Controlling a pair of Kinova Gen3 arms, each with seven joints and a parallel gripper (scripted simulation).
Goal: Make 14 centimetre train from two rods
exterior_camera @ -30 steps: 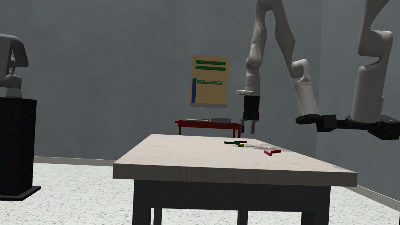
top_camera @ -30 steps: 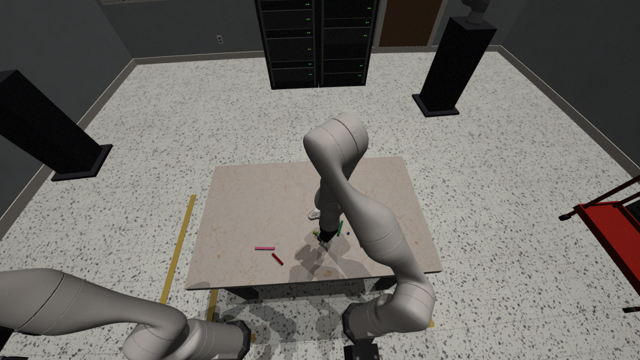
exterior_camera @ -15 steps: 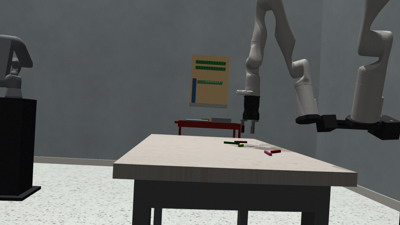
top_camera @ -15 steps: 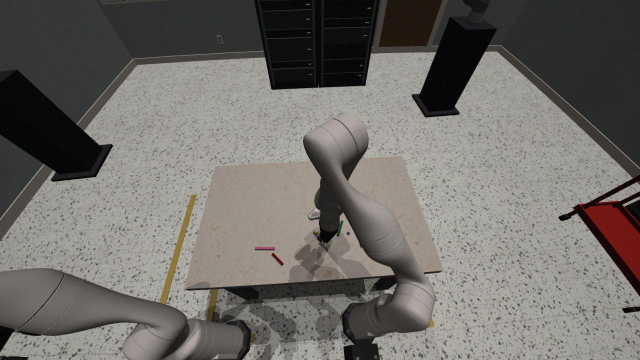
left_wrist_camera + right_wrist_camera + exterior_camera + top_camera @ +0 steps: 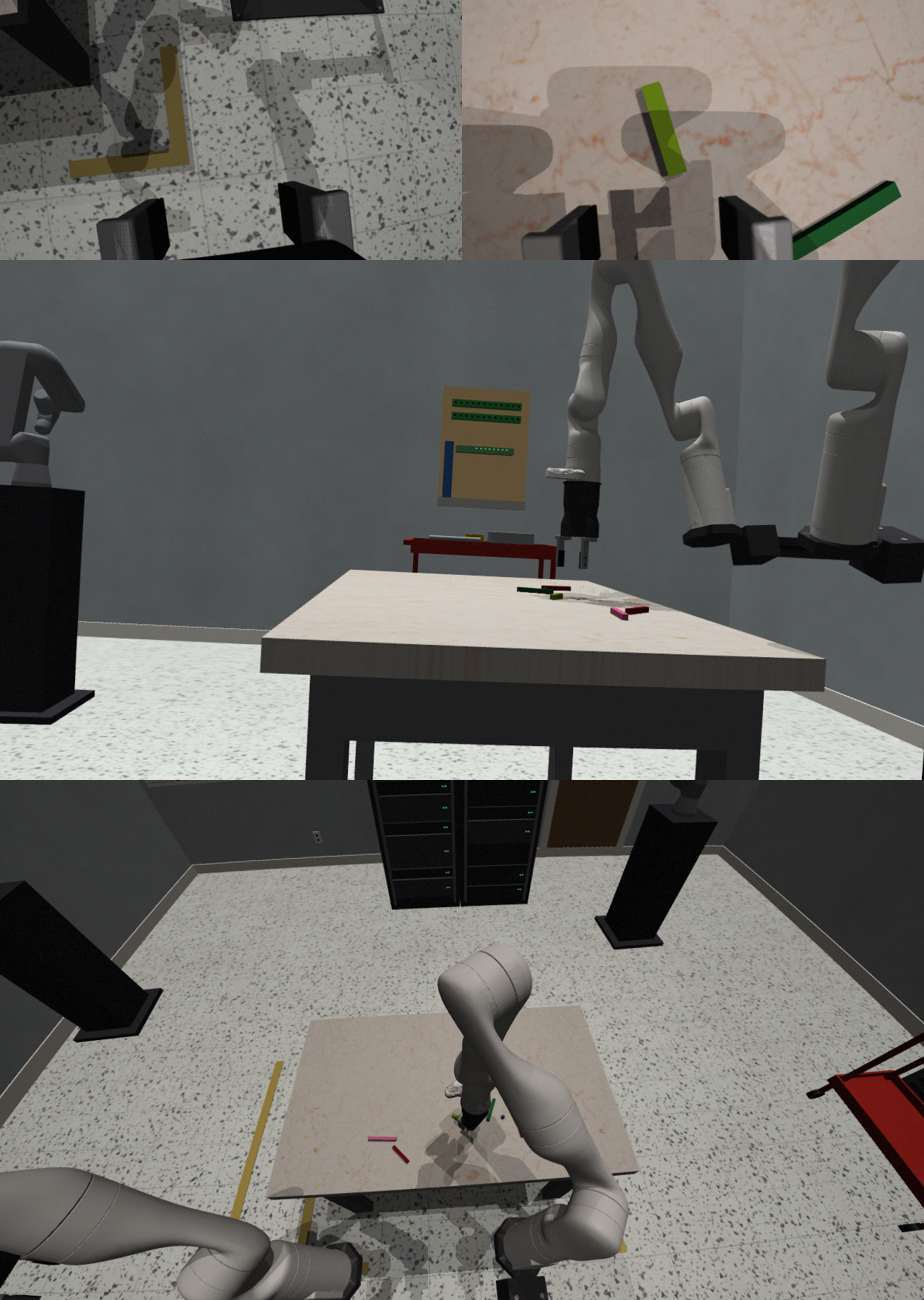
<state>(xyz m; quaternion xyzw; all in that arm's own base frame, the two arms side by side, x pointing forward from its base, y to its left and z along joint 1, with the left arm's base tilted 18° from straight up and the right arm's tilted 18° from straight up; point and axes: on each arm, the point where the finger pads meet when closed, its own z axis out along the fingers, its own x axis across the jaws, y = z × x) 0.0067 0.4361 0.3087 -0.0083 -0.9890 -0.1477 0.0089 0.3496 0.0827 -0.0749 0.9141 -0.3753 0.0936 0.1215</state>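
Lime rod (image 5: 455, 1116) (image 5: 556, 596) (image 5: 664, 128) lies flat on the table (image 5: 342, 1070) (image 5: 452, 615) beneath the right gripper (image 5: 471, 1125) (image 5: 572, 565) (image 5: 658, 217), whose fingers stand wide around nothing. Picking it up seems the step: centre over its middle, turn slightly so the pads meet its long sides, then descend straight. The green rod (image 5: 491, 1109) (image 5: 535, 590) (image 5: 848, 220) nearby could catch a finger. Its likely partner, the pink rod (image 5: 382, 1138) (image 5: 619, 613), has a red rod (image 5: 400, 1154) (image 5: 637, 609) near one end, crowding that side.
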